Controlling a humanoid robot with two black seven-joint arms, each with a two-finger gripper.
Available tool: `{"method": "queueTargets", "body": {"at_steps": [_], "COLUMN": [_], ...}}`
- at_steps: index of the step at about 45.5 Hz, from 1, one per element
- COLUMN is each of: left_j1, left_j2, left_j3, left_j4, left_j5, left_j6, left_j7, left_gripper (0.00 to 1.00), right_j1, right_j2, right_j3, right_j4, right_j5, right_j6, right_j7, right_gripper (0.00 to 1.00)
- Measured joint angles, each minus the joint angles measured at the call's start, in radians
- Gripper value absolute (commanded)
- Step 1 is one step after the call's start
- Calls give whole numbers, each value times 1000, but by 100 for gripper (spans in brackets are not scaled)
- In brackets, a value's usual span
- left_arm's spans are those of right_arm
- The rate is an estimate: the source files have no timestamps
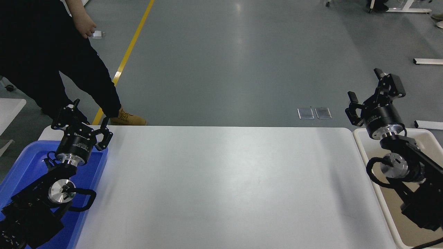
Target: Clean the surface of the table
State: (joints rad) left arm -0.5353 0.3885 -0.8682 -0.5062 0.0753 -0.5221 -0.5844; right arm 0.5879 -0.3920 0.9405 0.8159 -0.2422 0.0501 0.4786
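right gripper [373,96]: fingers [390,83] spread apart, nothing between them, pointing up and away from the camera. it sits raised over the far left corner of the beige bin [367,159], just past the table's right end. its wrist and the right arm [412,186] run back over the bin toward the lower right edge, with a black cable loop hanging beside the silver joint.

left gripper [82,121]: fingers [104,133] also released, empty, splayed wide. it is held above the far end of the blue tray [24,155], close to the table's far left corner. left arm [38,204] lies over the tray, coming in from the lower left corner.

table surface [225,186]: white, matte, rounded far corners, fills the middle of the view between tray and bin. the tray overlaps its left end; the bin stands just beside its right end. soft light reflection across the middle. neither gripper touches it.

beyond the far edge: a person [52,62] in black clothes at upper left, one hand [84,26] hanging loose, a tan boot [129,118] near the table's far left corner. grey floor with a yellow line [128,52] and two small metal floor plates [314,113].
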Motion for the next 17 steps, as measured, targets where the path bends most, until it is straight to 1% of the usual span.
{"method": "queueTargets", "body": {"at_steps": [17], "left_j1": [0], "left_j2": [0], "left_j3": [0], "left_j4": [0], "left_j5": [0], "left_j6": [0], "left_j7": [0], "left_gripper": [100], "right_j1": [-9], "right_j2": [10], "right_j3": [0], "right_j4": [0], "right_j5": [19], "right_j6": [8], "right_j7": [0], "right_gripper": [99]}}
